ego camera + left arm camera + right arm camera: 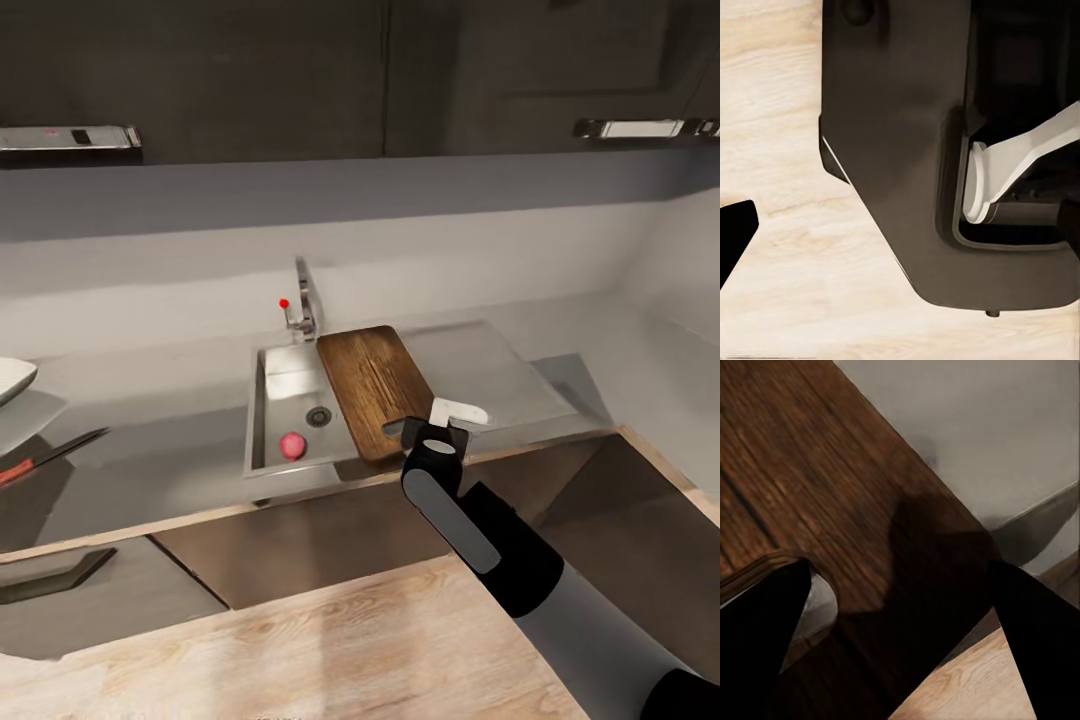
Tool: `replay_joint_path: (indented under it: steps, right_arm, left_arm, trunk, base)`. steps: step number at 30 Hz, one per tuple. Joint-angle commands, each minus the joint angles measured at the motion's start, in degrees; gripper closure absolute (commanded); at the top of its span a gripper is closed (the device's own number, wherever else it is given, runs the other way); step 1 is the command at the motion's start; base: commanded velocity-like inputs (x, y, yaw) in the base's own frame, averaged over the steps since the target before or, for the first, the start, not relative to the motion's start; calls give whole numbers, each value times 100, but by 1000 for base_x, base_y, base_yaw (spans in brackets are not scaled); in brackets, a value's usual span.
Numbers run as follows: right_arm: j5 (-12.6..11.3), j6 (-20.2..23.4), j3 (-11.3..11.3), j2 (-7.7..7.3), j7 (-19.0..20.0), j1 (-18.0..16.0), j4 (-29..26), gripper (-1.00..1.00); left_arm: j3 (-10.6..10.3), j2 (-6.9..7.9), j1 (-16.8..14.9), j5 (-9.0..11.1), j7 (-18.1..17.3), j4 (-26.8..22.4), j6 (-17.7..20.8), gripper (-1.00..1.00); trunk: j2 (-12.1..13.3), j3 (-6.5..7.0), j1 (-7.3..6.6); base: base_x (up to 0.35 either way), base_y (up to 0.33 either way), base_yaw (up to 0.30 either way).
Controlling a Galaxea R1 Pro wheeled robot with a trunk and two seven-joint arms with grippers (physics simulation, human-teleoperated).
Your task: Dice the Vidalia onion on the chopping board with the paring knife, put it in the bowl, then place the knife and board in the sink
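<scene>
Pale wooden planking (300, 650) fills the bottom of the head view, and over it the right arm reaches up to the frame's centre. Beyond it the grey tabletop (150, 440) runs across the middle, with the sink (262, 400) just left of centre. The chopping board (375, 385) lies partly over the basin's right edge and the drainboard, its handle slot toward the robot. The right gripper (440, 432) holds the board at that slotted end, one jaw in the slot and the other at the board's outer edge. How the left jaws stand I cannot tell.

The board looks stiff, flat and fairly heavy — best pinched at the slot end. At far left sit the bowl (12, 378) and, lower, the paring knife (50, 455). Smallest is the Vidalia onion (292, 445) — a pinkish ball in the basin, round and likely to roll, so best gripped across its middle.
</scene>
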Motion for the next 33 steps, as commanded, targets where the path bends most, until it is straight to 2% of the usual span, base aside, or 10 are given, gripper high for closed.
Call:
replay_joint_path:
  steps: [1,28,33]
  right_arm:
    - [-21,54,11,-4,-39,-7,-8,100]
    - [-25,80,11,0,-37,-5,-8,100]
    - [-25,86,11,-4,-28,-7,-8,100]
  left_arm:
    - [1,-1,3,6,-1,-5,-6,-100]
    - [1,-10,3,6,8,-43,-7,-100]
    - [1,-10,3,6,8,-41,-7,-100]
  trunk:
    - [-11,-9,4]
    - [-11,-9,4]
    - [-11,-9,4]
  base:
    - [0,0,273]
    - [-10,8,284]
    - [0,0,90]
